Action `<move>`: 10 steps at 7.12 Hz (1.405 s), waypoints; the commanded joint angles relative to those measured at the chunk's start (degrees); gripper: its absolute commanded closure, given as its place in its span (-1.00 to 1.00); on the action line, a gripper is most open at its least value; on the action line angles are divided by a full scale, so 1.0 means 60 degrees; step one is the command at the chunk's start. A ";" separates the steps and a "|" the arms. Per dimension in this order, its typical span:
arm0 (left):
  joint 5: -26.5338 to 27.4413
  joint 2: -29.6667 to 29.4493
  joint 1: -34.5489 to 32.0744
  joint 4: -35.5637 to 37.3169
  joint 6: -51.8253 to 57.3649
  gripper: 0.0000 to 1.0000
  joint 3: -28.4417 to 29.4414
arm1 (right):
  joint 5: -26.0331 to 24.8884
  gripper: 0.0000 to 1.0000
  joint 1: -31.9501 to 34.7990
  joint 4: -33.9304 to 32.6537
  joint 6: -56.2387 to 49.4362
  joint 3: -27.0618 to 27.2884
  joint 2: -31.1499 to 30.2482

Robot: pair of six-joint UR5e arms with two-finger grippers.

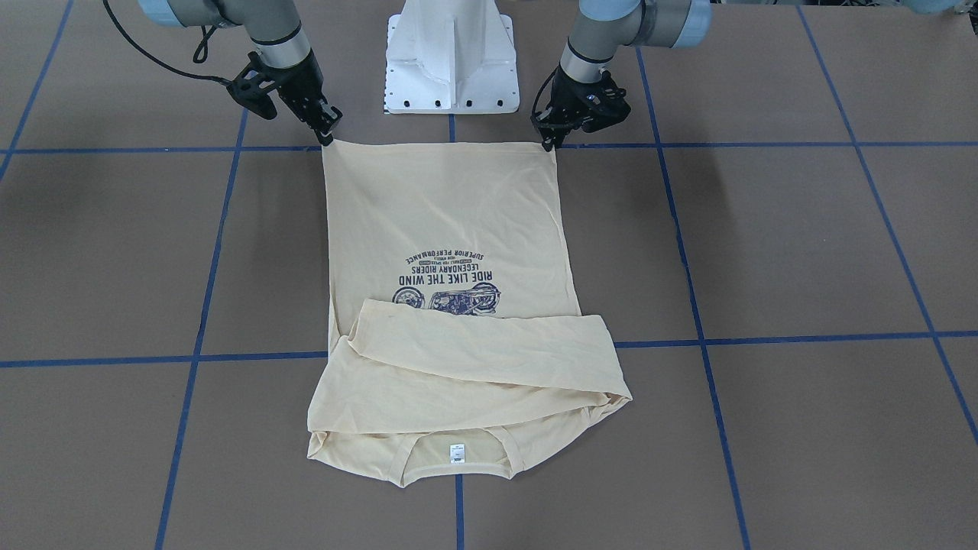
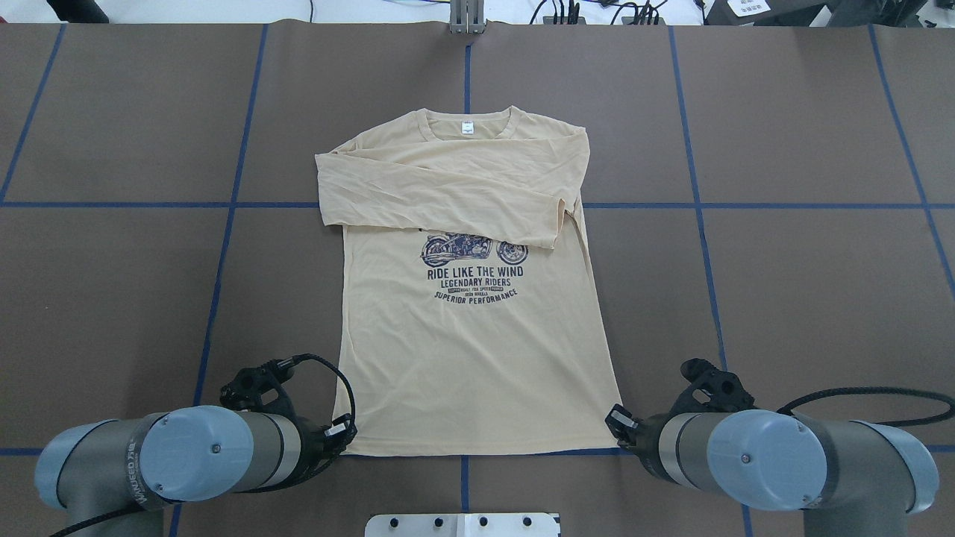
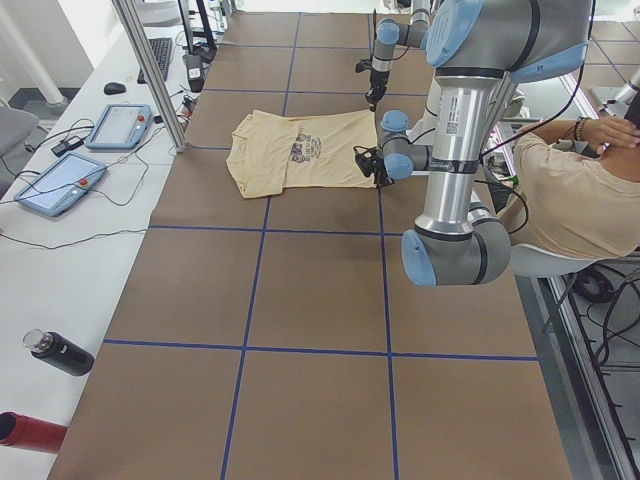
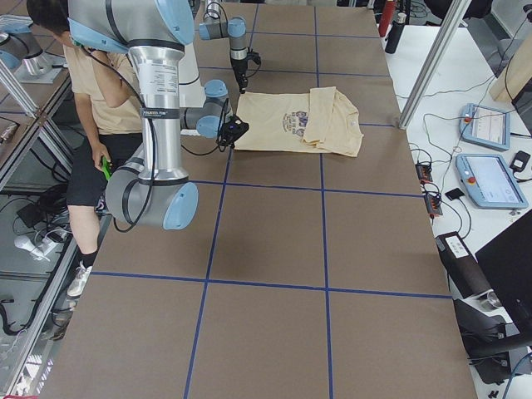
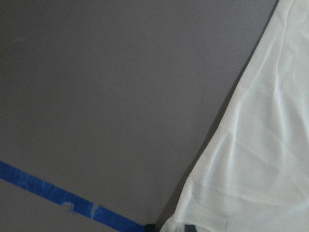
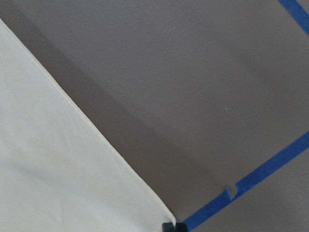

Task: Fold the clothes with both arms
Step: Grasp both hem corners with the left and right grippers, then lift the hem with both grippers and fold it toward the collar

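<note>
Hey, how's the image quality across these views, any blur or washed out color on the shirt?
Overhead: sharp, the T-shirt print readable, light even. Front-facing: sharp, soft shadows on the table either side. Both wrist views: soft focus, the cream fabric washes out to near white.

We find open brown table (image 2: 783, 298) on both sides of the T-shirt (image 2: 477, 358) and beyond its collar, and a gripper can pass there. Room is tight along the near hem. The left gripper (image 1: 550, 145) and right gripper (image 1: 327, 139) sit at the two hem corners, with their arms reaching in above the table edge. The white pedestal base (image 1: 451, 69) stands just behind the hem, between them. An aluminium post (image 3: 150, 75) rises at the far table edge, near the collar.
</note>
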 commanded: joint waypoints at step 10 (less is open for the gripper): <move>-0.2116 -0.0346 -0.1936 0.0895 0.2069 1.00 -0.1852 | 0.0631 1.00 0.1131 -0.0104 -0.0363 0.1417 -0.0619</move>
